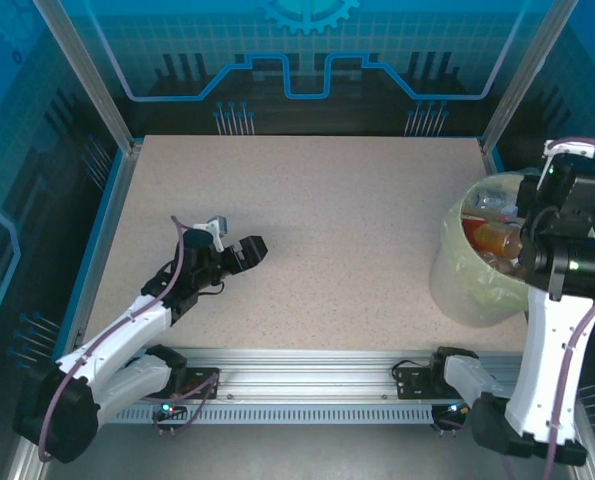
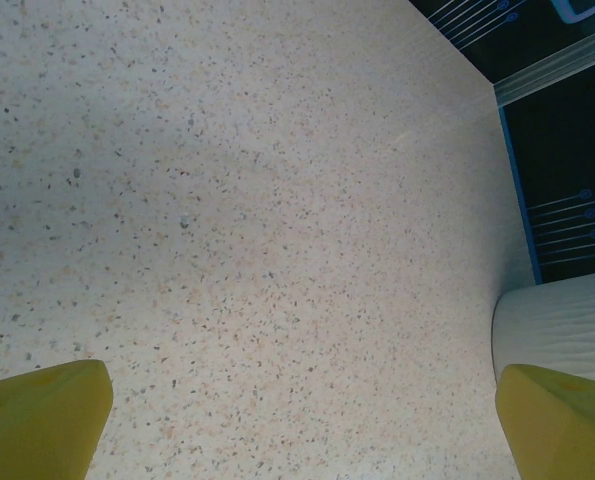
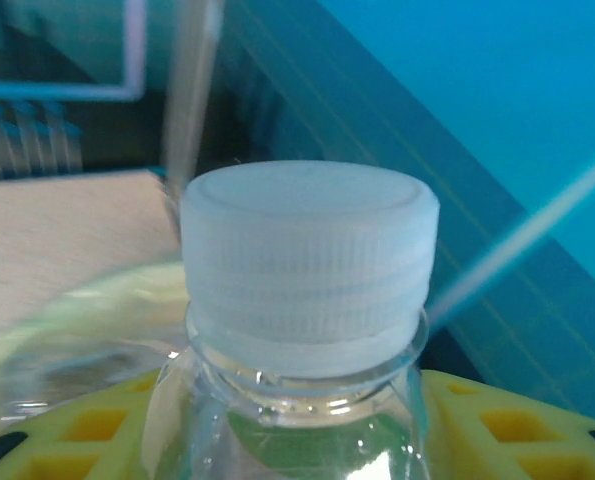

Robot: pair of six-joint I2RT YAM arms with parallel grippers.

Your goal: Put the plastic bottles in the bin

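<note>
Status: right gripper (image 3: 302, 440) is clamped on a clear plastic bottle (image 3: 287, 420) just under the neck ring. The white ribbed cap (image 3: 307, 260) stands up between the yellow fingers (image 3: 517, 430), and the bottle is upright in the grip. Top view puts that wrist over the right side of the bin (image 1: 457, 285), which sits at the table's right edge. The bin already holds several bottles (image 1: 492, 238): an orange one is readable, the rest are a jumble inside the liner. The left gripper (image 1: 232, 245) is fully spread and holds nothing. It sits low over bare table (image 1: 327, 200) on the left, well apart from the bin.

Step in hand, my read: drop this bottle in. I see no other bottles out on the table, so this looks like the last one or close to it.

How to do it well:
- Confirm the bottle body is inside the rim before letting go. Wrist view shows the pale green rim blurred behind and left of the bottle, so position looks about right. I can't tell how deep the base sits.
- Open wide in one go. A partial release on a slick neck could hang it on one pad and tip it sideways.
- Contents look heaped near the rim. Release toward the middle, or it may roll off and out.
- Lift straight up afterwards so the fingers don't snag the thin liner.
- Left arm needs no move; no conflict.
</note>
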